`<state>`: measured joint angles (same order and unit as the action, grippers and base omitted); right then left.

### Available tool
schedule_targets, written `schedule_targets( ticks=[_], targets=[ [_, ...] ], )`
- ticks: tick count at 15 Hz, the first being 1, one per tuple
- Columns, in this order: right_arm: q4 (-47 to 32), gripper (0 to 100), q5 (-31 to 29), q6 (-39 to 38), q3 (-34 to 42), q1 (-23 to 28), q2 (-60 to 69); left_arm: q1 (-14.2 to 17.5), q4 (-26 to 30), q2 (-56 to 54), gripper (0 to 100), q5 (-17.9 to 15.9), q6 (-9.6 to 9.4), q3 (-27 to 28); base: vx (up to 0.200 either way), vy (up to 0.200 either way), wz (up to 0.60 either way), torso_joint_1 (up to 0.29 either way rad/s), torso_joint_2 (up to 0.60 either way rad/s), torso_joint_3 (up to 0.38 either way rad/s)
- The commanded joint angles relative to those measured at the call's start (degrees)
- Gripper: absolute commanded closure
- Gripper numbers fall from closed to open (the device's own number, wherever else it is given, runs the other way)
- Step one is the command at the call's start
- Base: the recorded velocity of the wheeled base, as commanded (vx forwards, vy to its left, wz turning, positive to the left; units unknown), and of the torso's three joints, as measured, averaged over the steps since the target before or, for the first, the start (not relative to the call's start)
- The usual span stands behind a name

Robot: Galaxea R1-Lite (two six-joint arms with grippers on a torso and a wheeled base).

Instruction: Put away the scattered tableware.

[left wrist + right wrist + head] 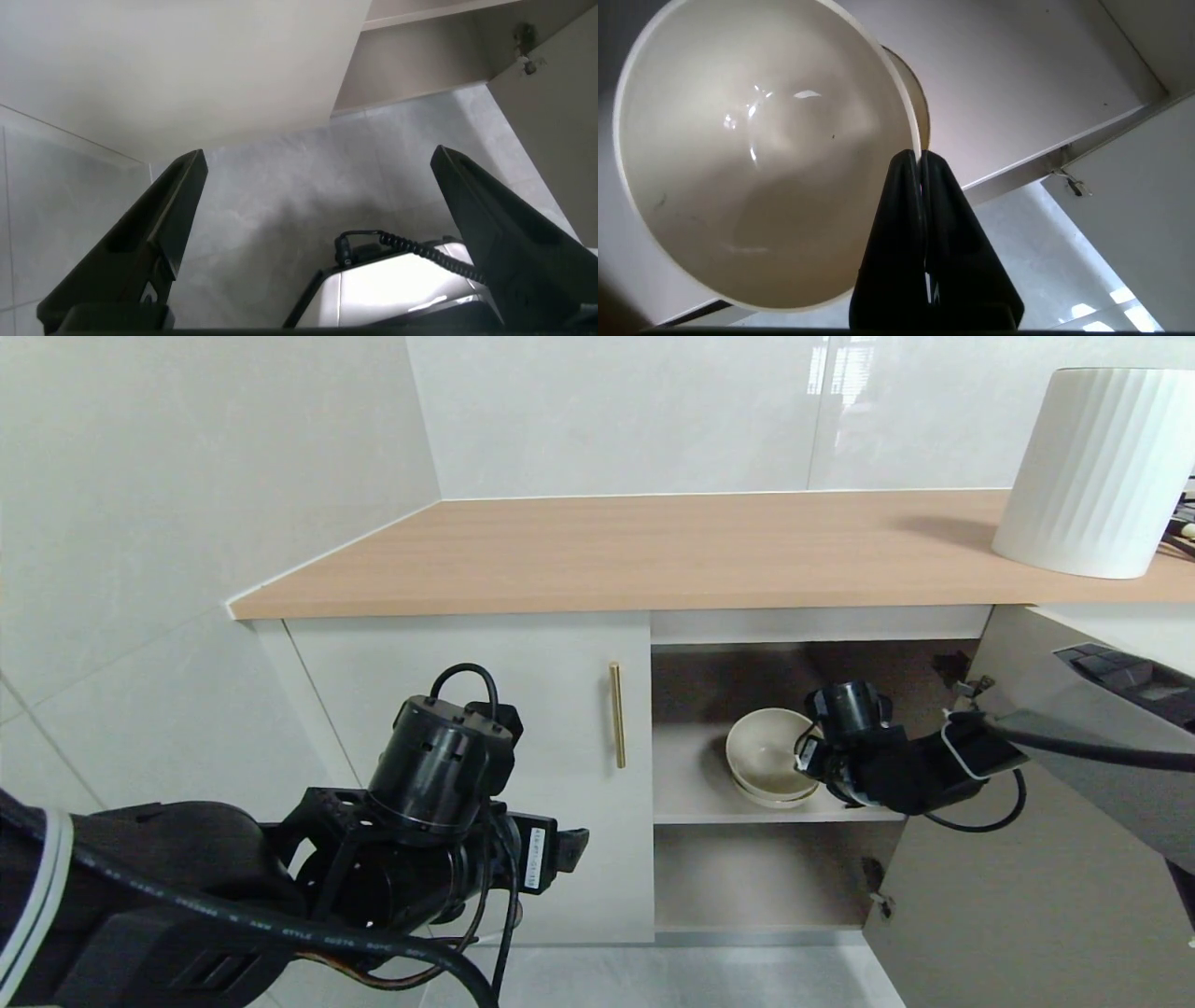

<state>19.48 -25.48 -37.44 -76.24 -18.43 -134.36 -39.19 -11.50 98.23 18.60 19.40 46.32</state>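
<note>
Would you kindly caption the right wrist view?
Right tool grips the rim of a bowl inside the cabinet.

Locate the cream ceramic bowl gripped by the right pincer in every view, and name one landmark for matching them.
Head view: cream ceramic bowl tilted over the middle shelf, right pincer clamping its rim.
Left wrist view: grey floor beneath the open left pincer.
Right wrist view: the bowl looms close, its rim pinched by the pincer.
Shared landmark: the open door's metal hinge.

No text legible (cable (233, 917) print blurred)
</note>
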Motion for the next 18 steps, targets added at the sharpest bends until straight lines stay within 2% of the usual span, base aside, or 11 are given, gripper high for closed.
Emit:
schedule_targets(
  ticks=[1,17,18],
  targets=[
    [0.0,100,0.0,0.0,-0.6,0.2,-0.5,0.0,0.0,0.1,0,0.0,0.03,0.0,0.0,0.0,0.0,0.0,0.0,0.0],
    [0.0,100,-0.4,0.2,-1.5,0.6,-1.9,0.0,0.0,0.1,0,0.0,0.03,0.0,0.0,0.0,0.0,0.0,0.0,0.0],
    [0.0,0,-0.4,0.2,-1.5,0.6,-1.9,0.0,0.0,0.1,0,0.0,0.03,0.0,0.0,0.0,0.0,0.0,0.0,0.0]
  ],
)
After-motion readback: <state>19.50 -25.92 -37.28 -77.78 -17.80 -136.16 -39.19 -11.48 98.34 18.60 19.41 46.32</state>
